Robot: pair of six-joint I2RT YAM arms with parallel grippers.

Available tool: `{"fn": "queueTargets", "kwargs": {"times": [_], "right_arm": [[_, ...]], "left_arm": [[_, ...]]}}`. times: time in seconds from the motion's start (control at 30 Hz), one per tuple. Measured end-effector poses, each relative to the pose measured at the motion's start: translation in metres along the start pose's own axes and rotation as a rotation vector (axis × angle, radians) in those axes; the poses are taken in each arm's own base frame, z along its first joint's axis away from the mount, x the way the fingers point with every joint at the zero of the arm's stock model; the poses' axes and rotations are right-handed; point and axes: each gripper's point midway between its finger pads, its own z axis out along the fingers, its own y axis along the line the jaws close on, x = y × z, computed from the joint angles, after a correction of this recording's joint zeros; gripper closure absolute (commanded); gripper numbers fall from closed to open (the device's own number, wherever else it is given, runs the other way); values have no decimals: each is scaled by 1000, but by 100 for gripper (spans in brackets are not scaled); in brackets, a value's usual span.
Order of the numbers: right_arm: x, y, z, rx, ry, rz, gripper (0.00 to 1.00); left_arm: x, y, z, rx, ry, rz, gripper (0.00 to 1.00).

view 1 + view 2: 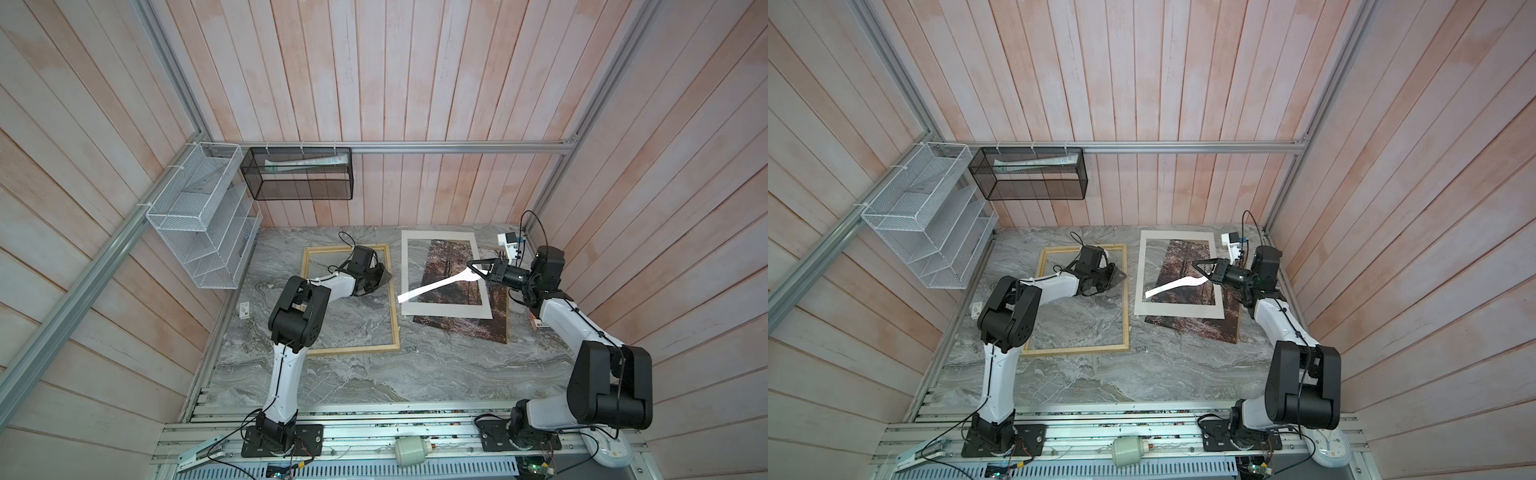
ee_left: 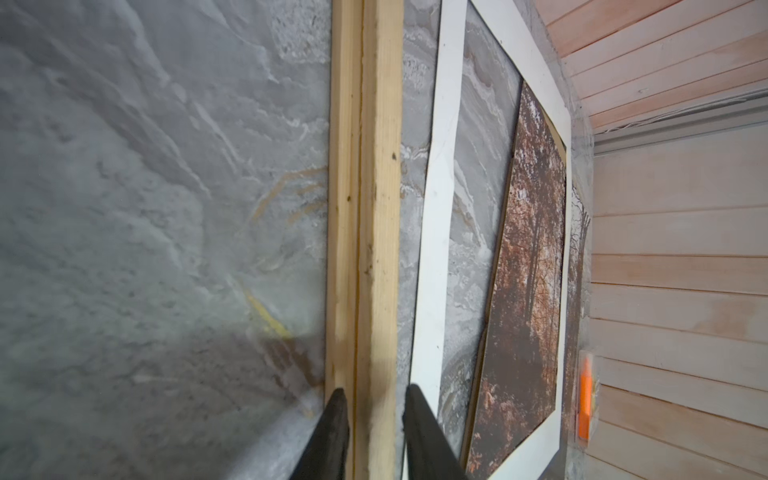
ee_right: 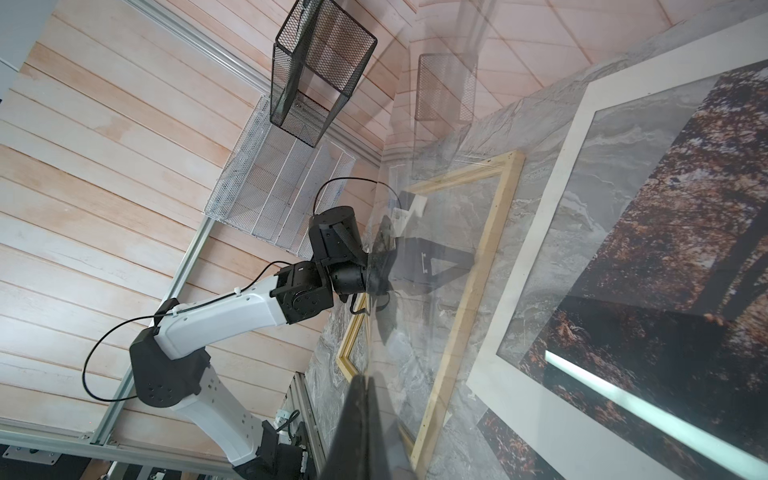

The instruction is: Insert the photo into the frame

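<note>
With left jaws part open over thin pale-wood rectangular frame (image 2: pixel 378 208), lower flat the clear glossy sheet (image 1: pixel 440 284) clamped in right jaws.

Grey marble-patterned tabletop (image 1: pixel 374 374), flat. On it:
- open rectangular picture frame of pale wood rails (image 1: pixel 353 349), left of centre, bare tabletop showing inside
- large brown-orange autumn-forest print (image 1: pixel 469 328), right of centre, askew
- white cardboard mat with rectangular opening (image 1: pixel 446 311), partly over the print, left side on the tabletop
- small white tag (image 1: pixel 244 309), left edge
- small orange-and-white item (image 1: pixel 539 325), right edge
</note>
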Motion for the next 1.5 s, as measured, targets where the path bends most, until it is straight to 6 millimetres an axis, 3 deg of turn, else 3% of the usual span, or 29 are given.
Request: {"fn": "queueTargets", "kwargs": {"times": [0.13,0.2,0.33,0.47,0.53,0.77,0.9,0.97,1.27,1.5], "right_arm": [[6,6,9,-17,24,-8,100],[12,9,16,-30,44,-11,100],[29,11,36,-56,105,1,100],[45,6,55,-76,156,21,100],[52,1,64,-80,177,39,100],[80,-11,106,-113,262,99,100],[97,-15,132,-136,300,146,100],[106,-17,149,-149,323,169,100],[121,-10,205,-206,371,199,100],[125,-26,233,-208,380,243,100]], "left_arm": [[-6,2,-13,-35,-19,28,63],[-14,2,-30,-46,-40,48,62],[-49,16,-82,-70,-132,57,62],[-79,66,-140,-180,-238,17,60],[-83,95,-162,-253,-268,-7,59],[-56,180,-209,-452,-274,-111,59],[-35,221,-223,-509,-259,-198,59],[-26,231,-224,-522,-247,-220,59],[-28,229,-222,-494,-261,-210,59],[-24,235,-223,-487,-256,-217,63]]}}
